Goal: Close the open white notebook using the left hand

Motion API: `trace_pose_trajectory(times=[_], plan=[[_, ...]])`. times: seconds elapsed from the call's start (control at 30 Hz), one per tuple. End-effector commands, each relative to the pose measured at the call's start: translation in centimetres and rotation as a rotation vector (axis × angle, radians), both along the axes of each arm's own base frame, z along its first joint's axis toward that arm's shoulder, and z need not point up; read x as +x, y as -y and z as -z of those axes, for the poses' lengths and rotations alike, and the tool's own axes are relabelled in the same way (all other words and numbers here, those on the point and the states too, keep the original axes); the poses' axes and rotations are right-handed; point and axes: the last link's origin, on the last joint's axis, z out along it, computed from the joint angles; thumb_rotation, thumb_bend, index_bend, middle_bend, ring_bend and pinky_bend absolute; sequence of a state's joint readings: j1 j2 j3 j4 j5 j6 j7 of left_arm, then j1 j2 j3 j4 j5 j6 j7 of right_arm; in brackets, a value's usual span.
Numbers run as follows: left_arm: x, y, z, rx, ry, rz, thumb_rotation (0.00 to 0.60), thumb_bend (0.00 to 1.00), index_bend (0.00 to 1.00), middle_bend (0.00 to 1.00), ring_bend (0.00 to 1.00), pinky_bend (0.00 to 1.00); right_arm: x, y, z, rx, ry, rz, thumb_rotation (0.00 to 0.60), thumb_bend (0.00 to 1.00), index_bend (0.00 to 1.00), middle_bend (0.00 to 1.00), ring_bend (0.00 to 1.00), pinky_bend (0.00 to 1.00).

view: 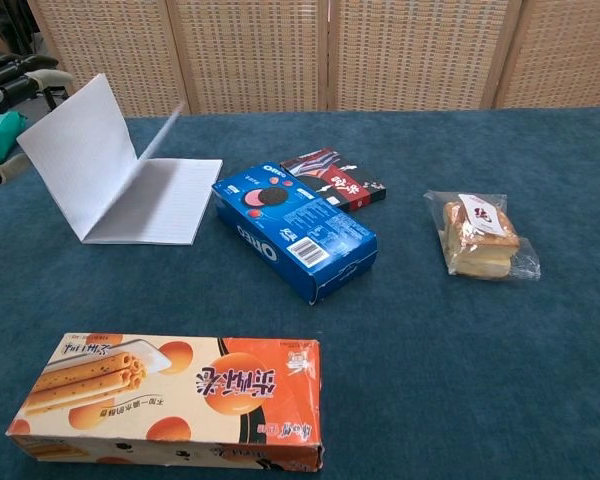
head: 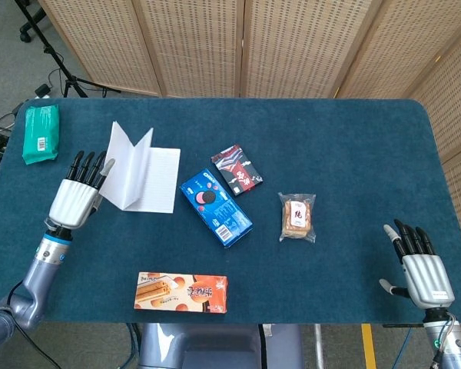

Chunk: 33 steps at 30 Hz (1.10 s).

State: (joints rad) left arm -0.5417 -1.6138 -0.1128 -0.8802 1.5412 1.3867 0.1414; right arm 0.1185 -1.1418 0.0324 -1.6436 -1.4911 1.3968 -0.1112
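The white notebook (head: 155, 181) (view: 150, 195) lies at the table's left, half folded. Its right page is flat on the blue cloth. Its left page (view: 80, 155) stands up steeply and leans toward the left. My left hand (head: 78, 194) (view: 10, 72) is just left of that raised page, fingers straight and apart, fingertips against its outer side, gripping nothing. My right hand (head: 421, 267) rests at the front right corner of the table, fingers spread and empty, far from the notebook; the chest view does not show it.
A blue Oreo box (head: 215, 207) (view: 295, 232) lies just right of the notebook, with a black-red packet (head: 237, 169) behind it. A wrapped bread (head: 297, 217) sits mid-right, a wafer-roll box (head: 180, 292) at the front edge, a green packet (head: 41, 134) at far left.
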Motion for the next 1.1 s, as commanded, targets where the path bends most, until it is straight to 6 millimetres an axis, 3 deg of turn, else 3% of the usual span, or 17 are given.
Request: trace_pose_trajectory(times=[0.03,0.1,0.27,0.53,0.7,0.77,0.83,1.1], plan=[[0.5,0.0,0.2,0.013,0.043,0.025,0.600,0.24,0.00,0.00,0.00,0.00,0.0,0.0,0.0,0.000,0.001,0.000,0.600,0.10,0.05,0.00,0.00,0.00],[0.5,0.1,0.3,0.014,0.059,0.035,0.600,0.13,0.00,0.00,0.00,0.00,0.0,0.0,0.0,0.000,0.001,-0.001,0.600,0.10,0.05,0.00,0.00,0.00],[0.1,0.0,0.4,0.017,0.078,0.035,0.600,0.03,0.00,0.00,0.00,0.00,0.0,0.0,0.0,0.002,0.001,-0.001,0.600,0.09,0.05,0.00,0.00,0.00],[-0.5,0.7,0.2,0.004,0.070,0.031,0.600,0.03,0.00,0.00,0.00,0.00,0.0,0.0,0.1,0.005,-0.001,0.001,0.600,0.10,0.05,0.00,0.00,0.00],[-1.5,2.3,-0.3,-0.017,0.103,-0.017,0.600,0.03,0.00,0.00,0.00,0.00,-0.1,0.0,0.0,-0.001,0.000,0.002,0.600,0.09,0.05,0.00,0.00,0.00],[-2.3,3.4,-0.4,-0.041,0.124,-0.058,0.600,0.03,0.00,0.00,0.00,0.00,-0.1,0.0,-0.1,-0.003,0.000,0.003,0.600,0.10,0.05,0.00,0.00,0.00],[-4.0,7.0,-1.7,-0.044,0.176,-0.131,0.600,0.03,0.00,0.00,0.00,0.00,-0.1,0.0,-0.1,-0.004,0.001,0.004,0.600,0.10,0.05,0.00,0.00,0.00],[-5.4,13.0,-3.2,-0.063,0.204,-0.315,0.600,0.03,0.00,0.00,0.00,0.00,0.0,0.0,0.0,-0.001,-0.005,0.004,0.600,0.10,0.05,0.00,0.00,0.00]])
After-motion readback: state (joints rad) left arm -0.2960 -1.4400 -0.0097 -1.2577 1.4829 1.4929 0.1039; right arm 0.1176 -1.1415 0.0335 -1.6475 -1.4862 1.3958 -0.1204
